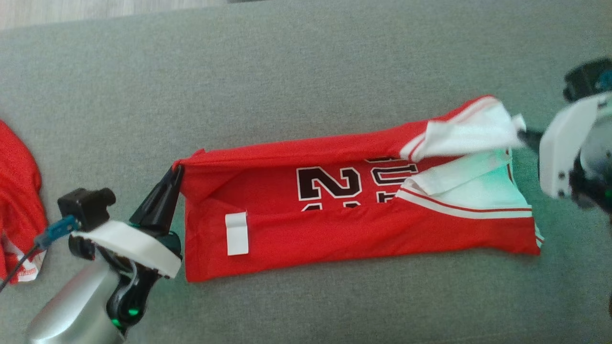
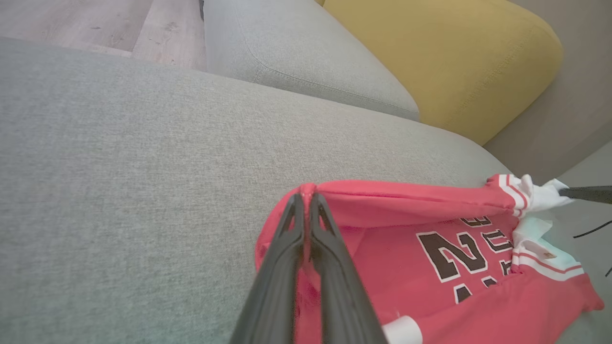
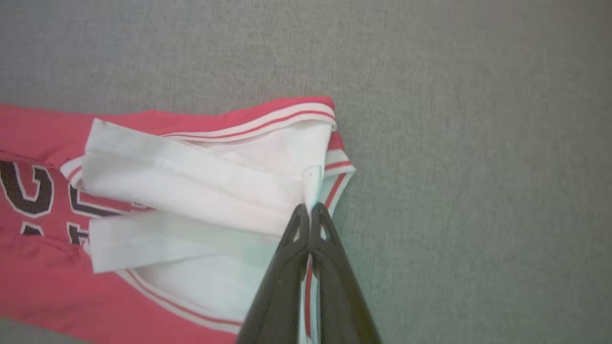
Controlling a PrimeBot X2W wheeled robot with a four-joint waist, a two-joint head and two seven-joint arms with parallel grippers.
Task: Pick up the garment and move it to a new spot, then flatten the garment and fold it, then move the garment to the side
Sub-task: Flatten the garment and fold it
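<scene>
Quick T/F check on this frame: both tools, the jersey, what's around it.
1. The left tool is shut on a corner of the red jersey. True.
2. The right tool hangs open above the jersey. False: it is shut on white fabric at the jersey's other end.
3. The jersey lies on a grey cushion. True.
4. The jersey is folded into a compact square. False: it lies long, spanning between the two tools.
5. A second red garment lies at the head view's left edge. True.
</scene>
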